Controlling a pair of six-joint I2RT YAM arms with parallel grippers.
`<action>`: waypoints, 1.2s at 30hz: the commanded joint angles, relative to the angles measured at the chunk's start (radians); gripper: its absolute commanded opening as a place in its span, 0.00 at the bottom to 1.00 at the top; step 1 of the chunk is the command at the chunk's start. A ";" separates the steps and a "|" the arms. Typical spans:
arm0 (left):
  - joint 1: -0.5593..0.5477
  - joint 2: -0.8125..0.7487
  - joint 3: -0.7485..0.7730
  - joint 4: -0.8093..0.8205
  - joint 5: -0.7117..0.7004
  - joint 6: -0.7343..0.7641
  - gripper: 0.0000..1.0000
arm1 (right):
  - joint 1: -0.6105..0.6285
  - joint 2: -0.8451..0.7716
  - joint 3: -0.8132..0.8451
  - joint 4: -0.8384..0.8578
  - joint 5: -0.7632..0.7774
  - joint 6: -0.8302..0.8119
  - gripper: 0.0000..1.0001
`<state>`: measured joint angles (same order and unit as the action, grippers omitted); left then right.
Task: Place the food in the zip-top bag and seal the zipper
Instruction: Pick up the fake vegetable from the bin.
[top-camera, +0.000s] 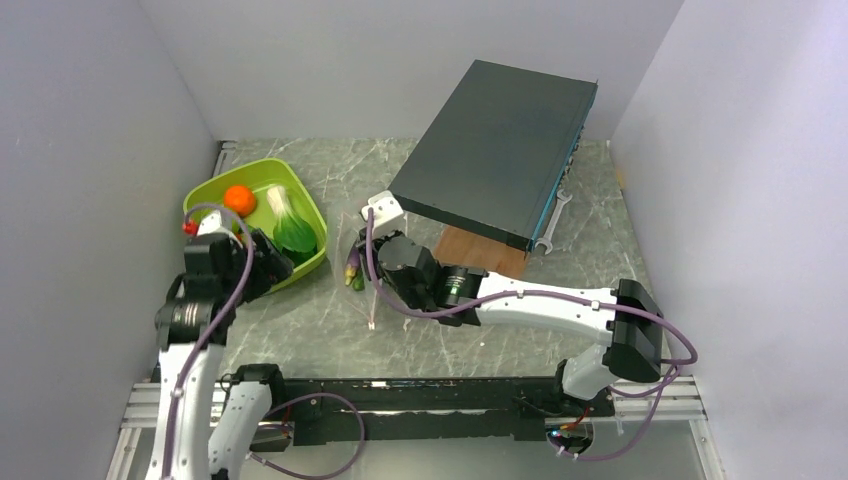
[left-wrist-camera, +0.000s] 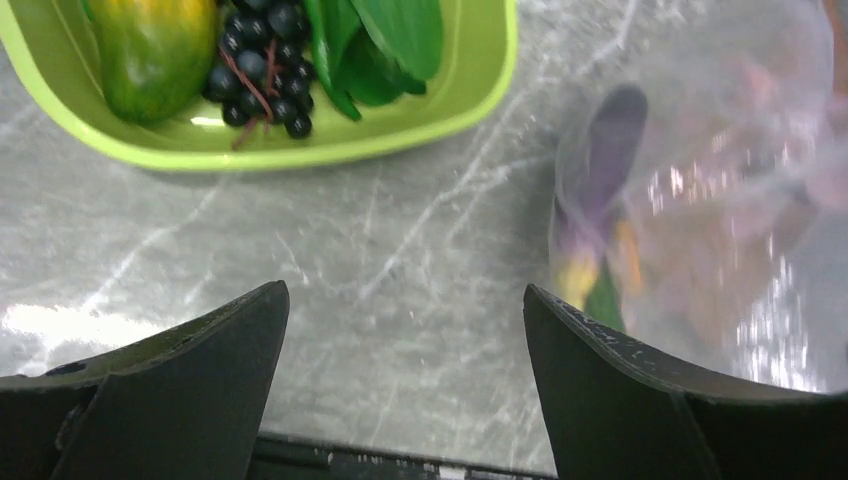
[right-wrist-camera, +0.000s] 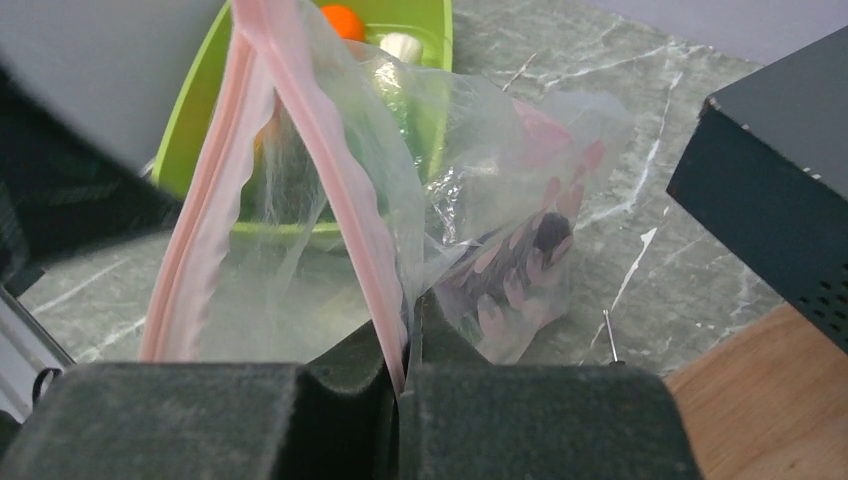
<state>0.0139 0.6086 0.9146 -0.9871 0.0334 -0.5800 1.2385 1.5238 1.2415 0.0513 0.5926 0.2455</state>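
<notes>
The zip-top bag (top-camera: 362, 272) lies between the arms, clear with pale dots. My right gripper (right-wrist-camera: 405, 335) is shut on its pink zipper (right-wrist-camera: 330, 150) and holds the mouth up. A purple eggplant (left-wrist-camera: 612, 140) shows through the bag (left-wrist-camera: 700, 200). More food lies in the lime-green tray (top-camera: 312, 262): an orange fruit (top-camera: 239, 199), leafy greens (top-camera: 290, 228), black grapes (left-wrist-camera: 255, 65) and a yellow-red fruit (left-wrist-camera: 150, 50). My left gripper (left-wrist-camera: 405, 310) hangs open over bare table between tray and bag, with nothing between its fingers.
A large black box (top-camera: 495, 150) rests tilted on a wooden block (top-camera: 482, 252) behind the right arm. A wrench (top-camera: 556, 215) lies beside the box. Grey walls close in on both sides.
</notes>
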 joint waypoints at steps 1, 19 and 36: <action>0.106 0.158 0.038 0.250 -0.045 0.064 0.92 | -0.005 -0.058 -0.022 0.068 -0.047 -0.016 0.00; 0.307 1.112 0.376 0.566 -0.030 -0.040 0.58 | -0.056 -0.125 -0.111 0.116 -0.110 0.009 0.00; 0.224 1.329 0.398 0.473 -0.195 -0.236 0.52 | -0.071 -0.122 -0.118 0.116 -0.151 0.032 0.00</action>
<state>0.2363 1.8980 1.2968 -0.4831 -0.1162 -0.7616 1.1709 1.4376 1.1210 0.1078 0.4591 0.2626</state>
